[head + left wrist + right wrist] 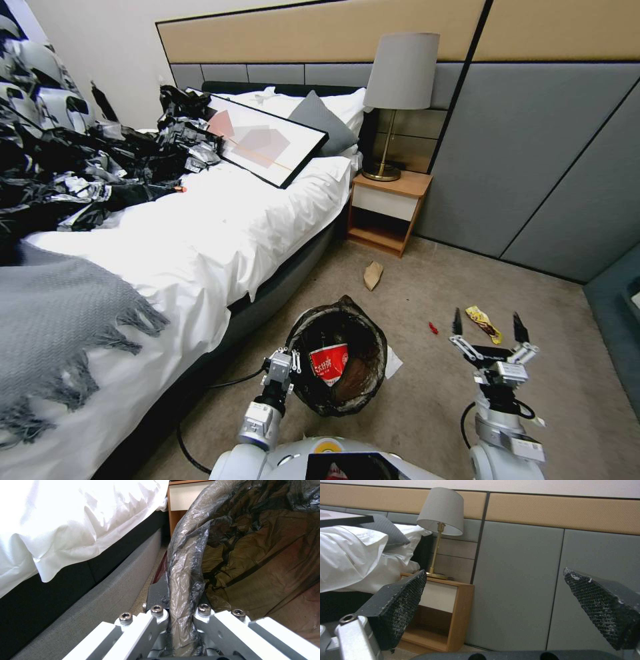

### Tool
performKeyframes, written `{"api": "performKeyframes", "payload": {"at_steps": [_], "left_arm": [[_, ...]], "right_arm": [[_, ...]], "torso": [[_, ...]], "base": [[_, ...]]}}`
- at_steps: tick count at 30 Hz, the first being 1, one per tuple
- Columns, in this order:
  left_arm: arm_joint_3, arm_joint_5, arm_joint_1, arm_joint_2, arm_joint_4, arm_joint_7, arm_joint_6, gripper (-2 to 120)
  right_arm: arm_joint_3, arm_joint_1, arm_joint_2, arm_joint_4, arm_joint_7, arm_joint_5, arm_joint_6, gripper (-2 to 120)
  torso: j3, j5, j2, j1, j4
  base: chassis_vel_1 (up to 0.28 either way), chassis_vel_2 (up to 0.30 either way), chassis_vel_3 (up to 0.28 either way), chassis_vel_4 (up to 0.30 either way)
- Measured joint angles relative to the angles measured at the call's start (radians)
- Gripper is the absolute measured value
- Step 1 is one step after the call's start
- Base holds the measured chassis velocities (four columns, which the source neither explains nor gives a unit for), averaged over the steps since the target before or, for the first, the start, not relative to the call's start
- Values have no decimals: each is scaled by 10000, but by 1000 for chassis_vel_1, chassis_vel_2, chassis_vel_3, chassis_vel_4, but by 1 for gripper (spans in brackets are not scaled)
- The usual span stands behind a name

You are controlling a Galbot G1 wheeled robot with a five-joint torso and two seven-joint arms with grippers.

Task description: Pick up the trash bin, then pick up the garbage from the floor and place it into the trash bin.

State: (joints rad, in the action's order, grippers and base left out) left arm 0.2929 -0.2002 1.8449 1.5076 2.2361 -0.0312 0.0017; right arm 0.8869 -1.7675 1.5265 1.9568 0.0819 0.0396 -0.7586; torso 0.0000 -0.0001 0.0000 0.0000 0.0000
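Looking down from the head view, the trash bin [339,357] is held tipped beside the bed [200,227], its mouth facing the camera, with the left gripper [285,365] pinching the near-left rim. A crinkly black liner hides its wall; a red-and-white wrapper [329,363] and something brown lie inside. It should be light and stiff, the liner slippery, so the rim is the sensible hold. On the carpet [413,400], a white tissue [393,363] touches the bin's right side, a tiny red scrap [433,328] and a yellow wrapper [483,323] lie just beyond the right gripper [489,327], whose fingers are spread apart and empty. Brown crumpled paper [373,275] sits farther off, near the nightstand [389,210]. All are thin, soft and light.

From the left wrist, the fingers [155,597] clamp the bagged rim [186,562] from both sides.

From the right wrist, the black pads [400,602] stand wide apart, facing the lamp [440,512] and grey wall panels [520,580].
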Motion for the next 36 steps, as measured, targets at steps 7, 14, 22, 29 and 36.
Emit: {"api": "performKeyframes", "payload": {"at_steps": [7, 14, 22, 29, 36], "left_arm": [[26, 3, 19, 3, 1, 0, -15, 1], [96, -200, 32, 3, 2, -137, -168, 1], [69, -221, 75, -5, 25, -115, -209, 1], [12, -199, 59, -8, 26, -111, -210, 1], [11, -187, 49, -7, 23, -111, -210, 1]], "right_arm": [[92, 143, 77, -109, -32, 101, -7, 100], [101, 160, 51, -14, -107, 119, 16, 100], [91, 151, 18, 144, -266, 425, 26, 100], [143, 207, 3, 170, -372, 552, -20, 100], [144, 279, 30, 6, -374, 490, -138, 100]], "torso": [[0, 0, 0, 0, 1], [0, 0, 0, 0, 0], [0, 0, 0, 0, 1], [0, 0, 0, 0, 1], [0, 1, 0, 1, 0]], "base": [[0, 0, 0, 0], [0, 0, 0, 0], [0, 0, 0, 0], [-36, -29, -30, -30], [-90, -83, -79, -83]]}}
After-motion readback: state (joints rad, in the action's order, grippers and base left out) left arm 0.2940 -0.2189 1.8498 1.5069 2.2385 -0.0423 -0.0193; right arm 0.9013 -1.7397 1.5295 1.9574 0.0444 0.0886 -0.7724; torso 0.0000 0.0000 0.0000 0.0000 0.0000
